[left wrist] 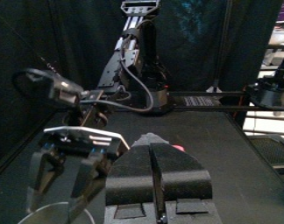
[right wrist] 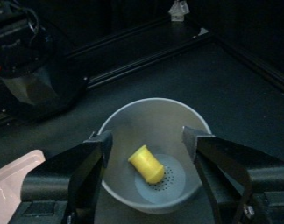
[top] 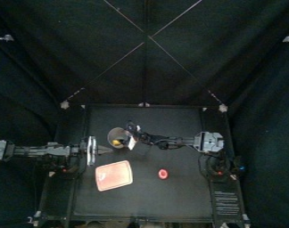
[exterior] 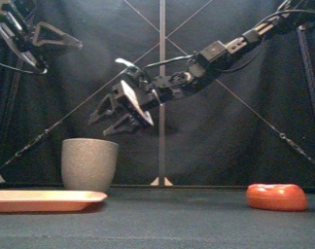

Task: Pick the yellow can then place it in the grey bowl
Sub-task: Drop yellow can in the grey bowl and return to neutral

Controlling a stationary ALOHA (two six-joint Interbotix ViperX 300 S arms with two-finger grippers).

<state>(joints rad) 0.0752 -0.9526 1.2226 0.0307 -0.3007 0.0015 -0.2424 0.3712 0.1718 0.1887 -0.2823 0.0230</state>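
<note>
Overhead, right jaws gape wide, clear of grey bowl [exterior: 88, 163] holding yellow can [right wrist: 147, 163]; left jaws closed.

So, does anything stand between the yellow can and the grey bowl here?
Nothing visible does: the yellow can already lies inside the grey bowl, on its floor. The right gripper hangs over the bowl's mouth with its jaws open, apart from the can.

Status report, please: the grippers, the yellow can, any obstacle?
Right gripper open above grey bowl. Left gripper shut, parked at left. Yellow can inside bowl. Nothing in the way.
</note>
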